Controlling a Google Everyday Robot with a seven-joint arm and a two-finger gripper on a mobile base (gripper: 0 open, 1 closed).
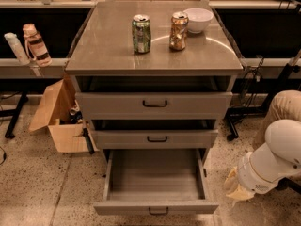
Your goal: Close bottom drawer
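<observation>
White arm (275, 159) low at right, gripper (235, 188) at its lower-left end

Grey bottom drawer (155, 175), black handle (158, 212); green can (141, 34), white bowl (198, 19); yellowish hand (233, 188) at lower right.

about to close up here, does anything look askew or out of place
The bottom drawer is pulled far out of the cabinet. Left of it, a cardboard box stands upright with its top open. The gripper sits low at the drawer's right, apart from it.
</observation>
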